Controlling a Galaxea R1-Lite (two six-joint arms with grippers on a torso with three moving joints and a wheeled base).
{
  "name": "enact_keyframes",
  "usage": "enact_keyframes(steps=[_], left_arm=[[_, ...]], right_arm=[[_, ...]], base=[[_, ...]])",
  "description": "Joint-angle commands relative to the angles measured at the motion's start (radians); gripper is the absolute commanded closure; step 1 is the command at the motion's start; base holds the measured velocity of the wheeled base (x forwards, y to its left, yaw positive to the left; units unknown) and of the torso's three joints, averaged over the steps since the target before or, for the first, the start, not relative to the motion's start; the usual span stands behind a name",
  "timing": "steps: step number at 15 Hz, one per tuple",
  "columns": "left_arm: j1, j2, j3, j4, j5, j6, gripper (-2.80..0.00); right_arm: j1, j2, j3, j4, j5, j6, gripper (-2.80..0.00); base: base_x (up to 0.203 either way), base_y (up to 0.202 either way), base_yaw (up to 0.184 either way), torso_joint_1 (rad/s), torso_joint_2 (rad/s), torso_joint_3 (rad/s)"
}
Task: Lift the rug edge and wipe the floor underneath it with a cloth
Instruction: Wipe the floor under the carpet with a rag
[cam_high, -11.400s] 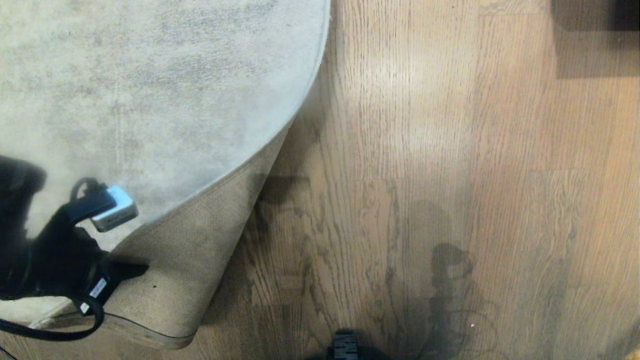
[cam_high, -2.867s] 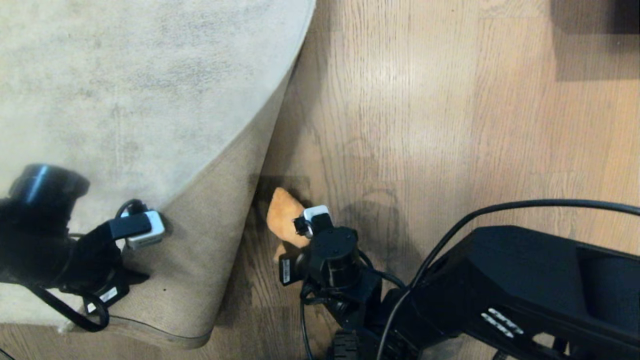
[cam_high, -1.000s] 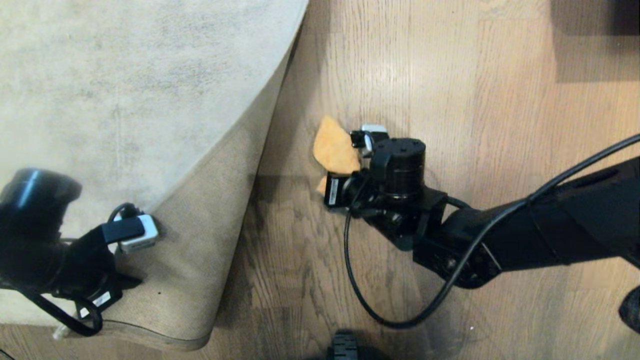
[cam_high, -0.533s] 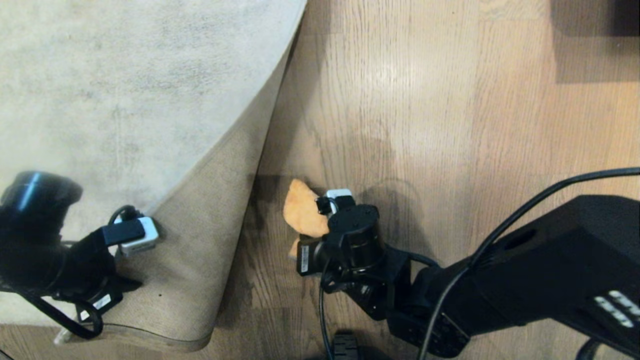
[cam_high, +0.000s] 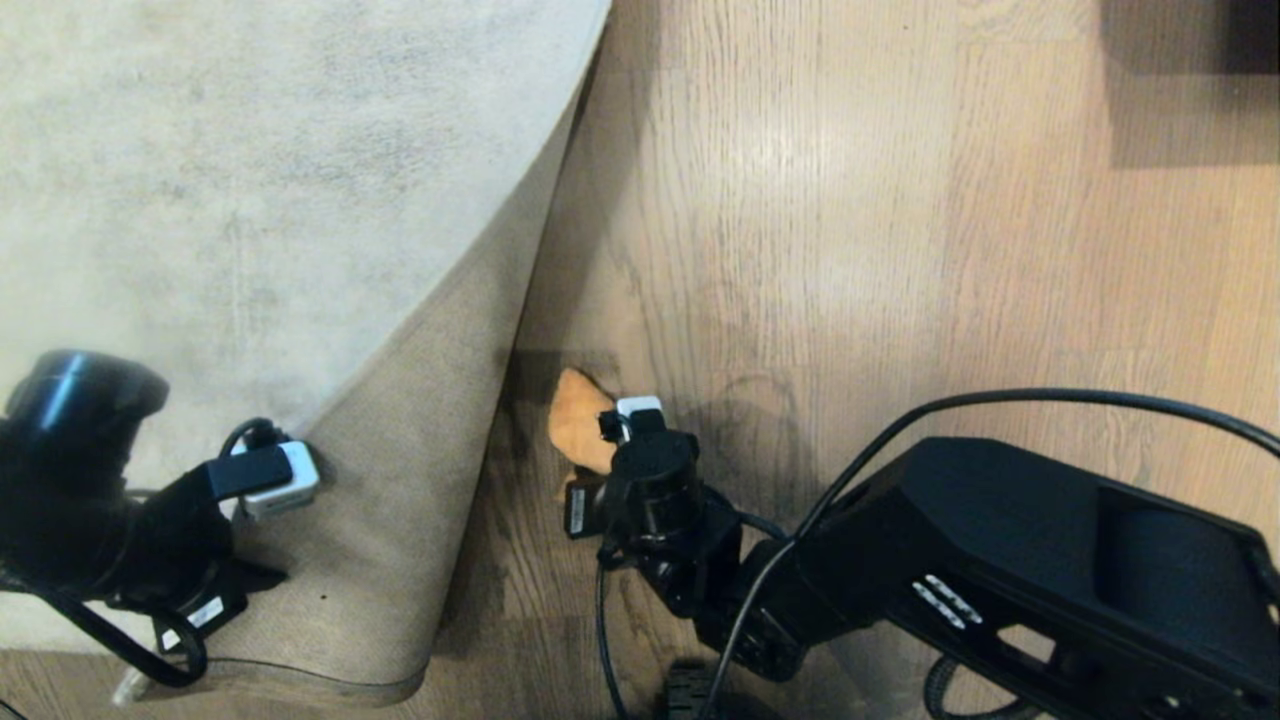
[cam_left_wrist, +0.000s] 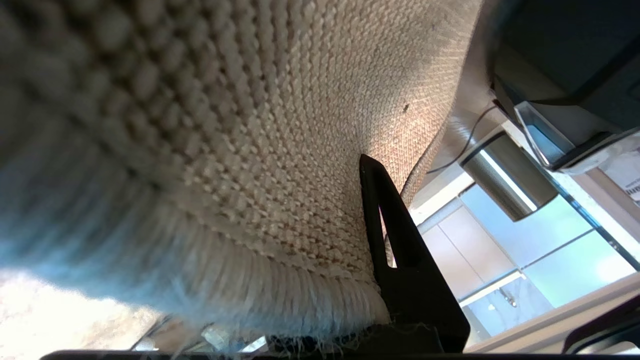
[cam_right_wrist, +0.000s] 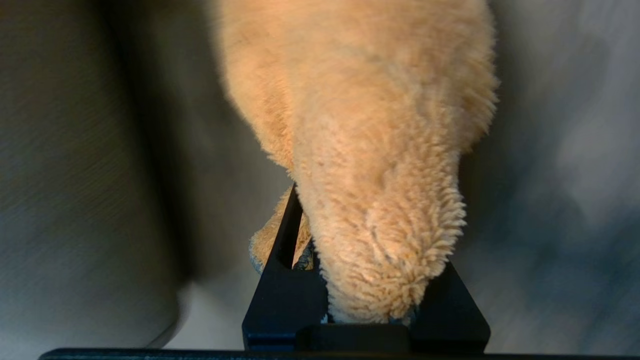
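Left gripper (cam_high: 225, 585) clamped on the pale grey-beige rug edge (cam_high: 330, 690), tan woven backing upturned, right gripper (cam_high: 590, 470) gripping the fluffy mustard-tan cloth (cam_high: 577, 428) on the brown wood-plank floor (cam_high: 900, 250) just beside that edge.

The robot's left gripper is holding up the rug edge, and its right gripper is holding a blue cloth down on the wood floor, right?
Almost. The cloth is orange-tan, not blue; the right wrist view shows its fluffy pile clamped in the right gripper. The rest holds: the left gripper pinches the rug edge up, and the cloth is down on the wood floor.
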Motion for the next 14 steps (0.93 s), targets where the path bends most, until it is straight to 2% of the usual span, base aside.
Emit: enact_keyframes(steps=[1,5,9,14], left_arm=[[0.001,0.001,0.001,0.002,0.001,0.006,0.00],[0.001,0.002,0.003,0.002,0.001,0.006,0.00],[-0.011,0.004,0.003,0.002,0.001,0.006,0.00],[-0.019,0.009,0.003,0.002,0.001,0.005,0.00]], right_arm=[[-0.059,0.028,-0.071,0.011,0.000,-0.036,0.00],[-0.159,-0.067,-0.100,0.048,0.006,-0.083,0.00],[-0.233,-0.217,-0.099,0.119,0.007,-0.094,0.00],[-0.266,-0.414,-0.055,0.220,0.004,-0.094,0.00]], base=[[0.000,0.000,0.000,0.000,0.00,0.000],[0.000,0.000,0.000,0.000,0.00,0.000],[0.000,0.000,0.000,0.000,0.00,0.000],[0.000,0.000,0.000,0.000,0.00,0.000]])
